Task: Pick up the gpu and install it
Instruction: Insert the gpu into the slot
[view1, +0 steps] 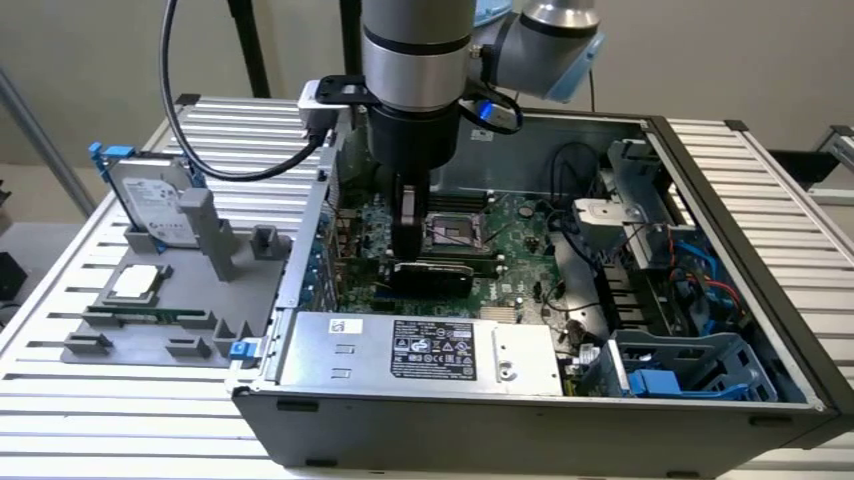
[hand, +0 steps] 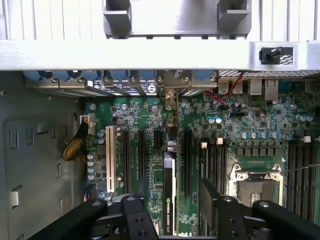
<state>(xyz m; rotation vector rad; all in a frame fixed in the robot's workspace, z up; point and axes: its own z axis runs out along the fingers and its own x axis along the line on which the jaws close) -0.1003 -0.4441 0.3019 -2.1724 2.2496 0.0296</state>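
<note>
The gpu (hand: 170, 200) stands on edge in a slot of the green motherboard (hand: 250, 125), its thin black top edge with printed lettering facing the wrist camera. My gripper (hand: 172, 192) is open and straddles it. One black finger (hand: 142, 192) and the other (hand: 209, 195) each stand clear of the card, with green board showing in both gaps. In the exterior view the gripper (view1: 411, 222) hangs inside the open computer case (view1: 747, 250), just above the black gpu (view1: 430, 274), which sits next to the CPU socket (view1: 449, 232).
On the exterior view's left, a grey fixture (view1: 160, 320) holds a silver hard drive with blue rails (view1: 144, 195) and a small square CPU chip (view1: 138, 283). The power supply (view1: 427, 350), black cables (view1: 574, 260) and a blue drive cage (view1: 681, 368) crowd the case.
</note>
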